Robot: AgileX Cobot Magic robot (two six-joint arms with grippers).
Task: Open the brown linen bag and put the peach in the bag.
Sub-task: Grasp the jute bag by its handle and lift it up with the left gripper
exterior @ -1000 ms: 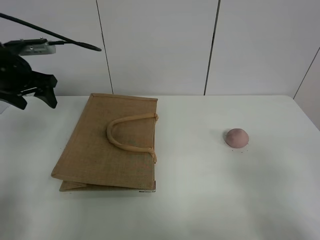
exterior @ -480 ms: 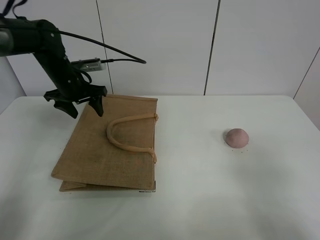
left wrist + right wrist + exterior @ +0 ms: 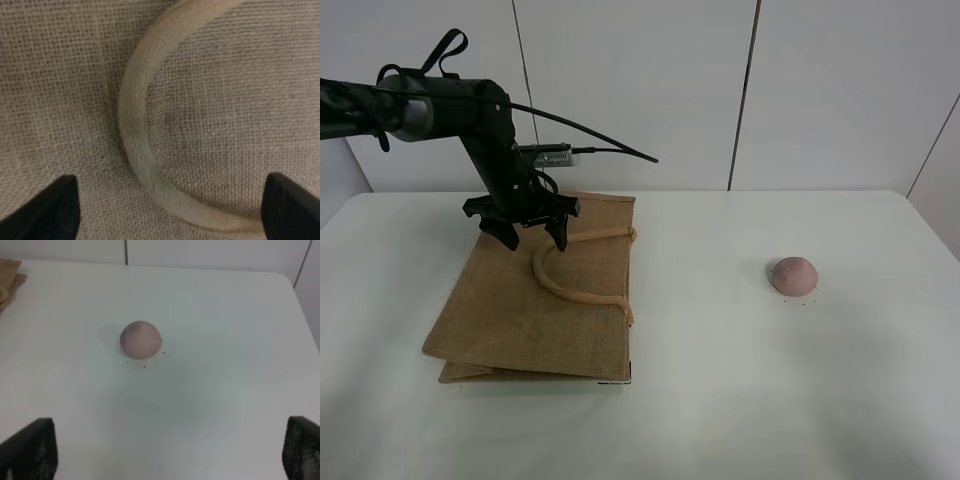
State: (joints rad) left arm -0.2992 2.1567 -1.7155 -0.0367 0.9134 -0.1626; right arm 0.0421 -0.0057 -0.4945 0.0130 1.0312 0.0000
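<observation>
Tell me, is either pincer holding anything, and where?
Nothing held. Left pincer open over the bag handle; right pincer open, short of the peach.

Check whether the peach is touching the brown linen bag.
Apart. The exterior high view shows bare table between the peach and the brown linen bag.

Matte black jointed left arm (image 3: 440, 105), thin black cable (image 3: 610, 143), small grey box (image 3: 548, 155), left tool (image 3: 534, 236) with two pointed fingers (image 3: 508, 236)
</observation>
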